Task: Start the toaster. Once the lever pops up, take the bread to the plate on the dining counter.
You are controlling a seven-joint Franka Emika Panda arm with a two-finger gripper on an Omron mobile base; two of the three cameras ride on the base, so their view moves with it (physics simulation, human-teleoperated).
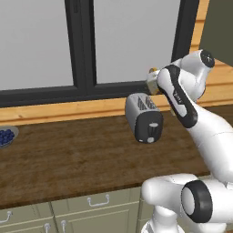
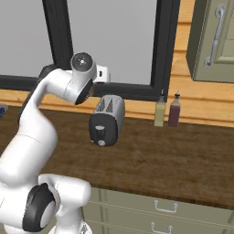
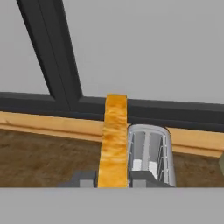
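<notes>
The bread (image 3: 113, 140), a golden-tan slice seen edge-on, stands upright between my fingertips (image 3: 142, 178), with my gripper (image 3: 113, 179) shut on it. It hangs just above and left of the toaster (image 3: 148, 153), whose two slots lie open below. In the base views the silver toaster (image 1: 143, 117) (image 2: 107, 119) sits on the wooden counter with its black end panel toward me. My hand (image 2: 101, 73) is above it and on my side of it. The plate and the dining counter are out of view.
A grey bowl of blue berries (image 1: 5, 136) sits at the counter's far left. Two bottles (image 2: 159, 112) (image 2: 174, 109) stand against the back wall right of the toaster. A dark window frame (image 1: 82, 50) runs behind, and a wall cabinet (image 2: 215, 41) hangs at upper right.
</notes>
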